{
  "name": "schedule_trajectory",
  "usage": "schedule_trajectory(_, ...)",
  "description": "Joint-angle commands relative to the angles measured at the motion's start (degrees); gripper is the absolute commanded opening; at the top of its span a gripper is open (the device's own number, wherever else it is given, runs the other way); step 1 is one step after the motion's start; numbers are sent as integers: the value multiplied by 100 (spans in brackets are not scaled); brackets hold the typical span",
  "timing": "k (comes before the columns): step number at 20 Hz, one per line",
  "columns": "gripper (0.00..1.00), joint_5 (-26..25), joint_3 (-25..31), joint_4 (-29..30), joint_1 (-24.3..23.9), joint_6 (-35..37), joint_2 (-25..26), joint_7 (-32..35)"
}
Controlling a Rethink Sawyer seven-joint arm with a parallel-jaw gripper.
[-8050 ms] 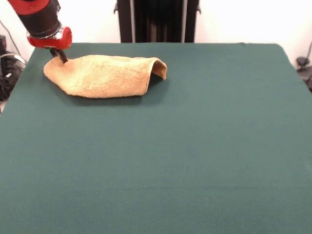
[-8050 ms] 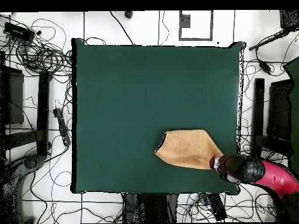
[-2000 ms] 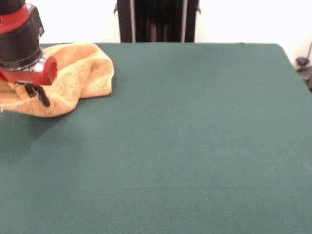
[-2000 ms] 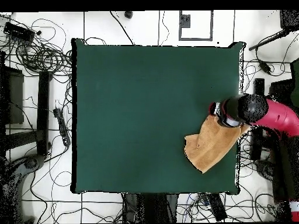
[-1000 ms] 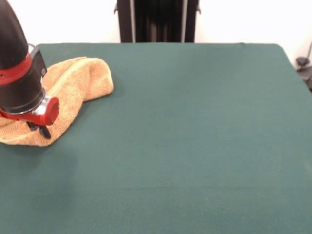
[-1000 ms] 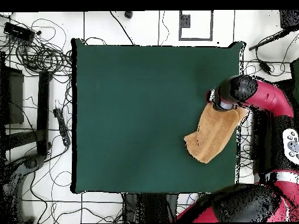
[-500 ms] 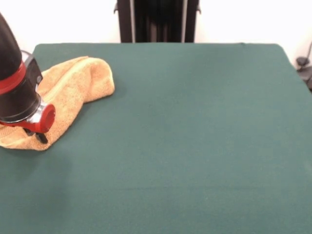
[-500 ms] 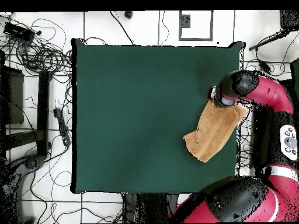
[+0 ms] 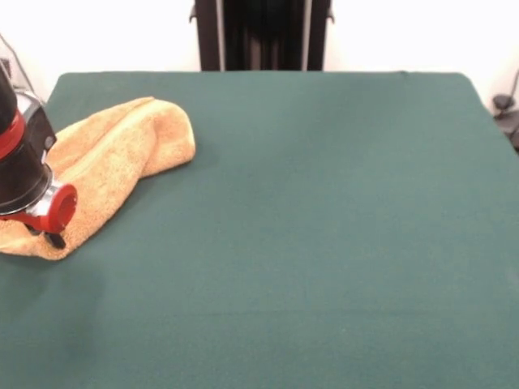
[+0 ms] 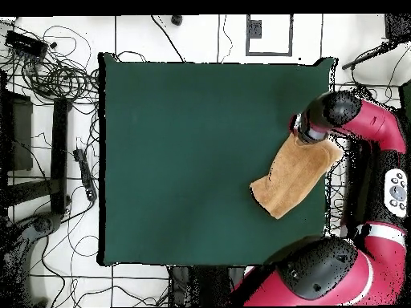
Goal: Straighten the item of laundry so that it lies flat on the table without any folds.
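The item of laundry [image 9: 113, 154] is a golden-tan towel, doubled over into a long strip with a rounded fold at its far right end. It lies by the left edge of the green table [image 9: 324, 227] in the front view. In the overhead view the towel [image 10: 290, 178] runs diagonally along the table's [image 10: 193, 160] right side. My gripper [image 9: 53, 238] presses down on the strip's near left end, shut on the cloth. Its red collar and black body hide that corner. From above, the gripper [image 10: 303, 133] sits at the strip's upper end.
The table's left edge in the front view is just beside the gripper. A black stand [image 9: 261, 34] rises behind the far edge. Cables [image 10: 56, 72] and dark equipment lie on the floor around the table. The red arm [image 10: 365, 128] curves along the table's right side.
The gripper has moved along the table's edge towards the front camera with the towel's end in it. The towel has been swung round to run diagonally.
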Motion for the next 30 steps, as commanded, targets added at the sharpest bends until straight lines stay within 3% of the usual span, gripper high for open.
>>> schedule_trajectory(1,0,188,73,-60,530,-90,87,685)
schedule_trajectory(4,0,286,-45,90,703,-226,27,1215)
schedule_trajectory(11,0,558,-204,419,758,-420,-107,1330)
schedule_trajectory(21,0,553,-315,1444,-185,-915,-615,-654)
schedule_trajectory(30,0,174,-55,1473,-1135,-1080,-561,-2169)
